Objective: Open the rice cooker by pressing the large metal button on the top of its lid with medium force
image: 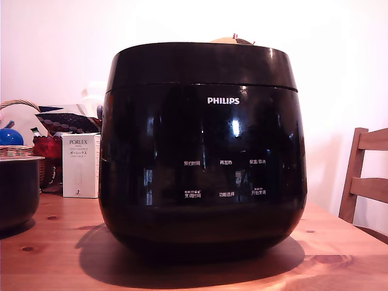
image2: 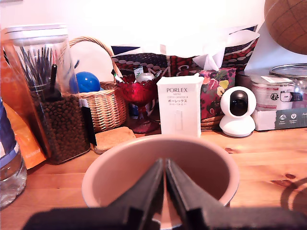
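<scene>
Here, in the exterior view, the left edge shows part of a dark pot (image: 17,189) with a pale rim standing on the wooden desk (image: 54,254). Behind it sit a wicker basket (image: 17,148) holding a blue ball (image: 10,136), a red glass goblet (image: 47,147) and a white PORLEX box (image: 80,165). The rice cooker (image: 203,176) fills the middle of that view, standing upright on the desk, its white PHILIPS logo and six small white labels facing the camera. The lid (image: 203,63) is down, closed flush on the body. A wooden chair (image: 367,182) stands at the exterior view's right edge.

In the wrist view, going from one side across, there are a clear bottle (image2: 9,172), an orange packet (image2: 21,124), and a clear jar (image2: 50,91) with dark pellets and pens, then the basket (image2: 103,108) with the blue ball (image2: 87,82), the goblet (image2: 139,93) and the PORLEX box (image2: 180,106). The end effector (image2: 165,165) hangs above the pot's (image2: 120,165) pale pink inside, its two dark fingers (image2: 144,191) brought together at the tips, holding nothing. Further across stand a floral tissue box (image2: 216,91), a small white camera (image2: 238,111), a tin (image2: 271,93) and part of a globe (image2: 288,24). The rice cooker does not appear in the wrist view.
</scene>
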